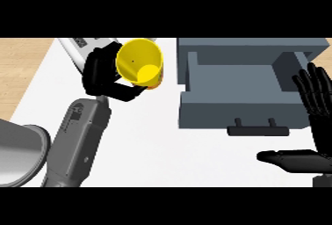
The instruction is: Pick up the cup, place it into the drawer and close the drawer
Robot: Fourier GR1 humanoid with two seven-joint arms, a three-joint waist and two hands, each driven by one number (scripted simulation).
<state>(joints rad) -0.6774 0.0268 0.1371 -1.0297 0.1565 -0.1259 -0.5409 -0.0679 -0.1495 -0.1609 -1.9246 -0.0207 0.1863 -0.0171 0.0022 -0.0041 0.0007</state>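
A yellow cup [138, 61] with an orange base is held tilted, its mouth turned toward me, to the left of the drawer. My left hand [103, 77] is curled round its left side and underside. The grey drawer [233, 112] stands pulled open at the upper right, with nothing in its tray and its dark handle [258, 130] at the front. My right hand [315, 94] is open with fingers pointing up at the right edge, beside the drawer's right wall.
A grey rounded object [19, 154] lies at the lower left edge. A white and grey box [84, 44] sits behind the left hand. The white counter [168, 154] stretches in front of the drawer; wooden floor [19, 61] shows at the far left.
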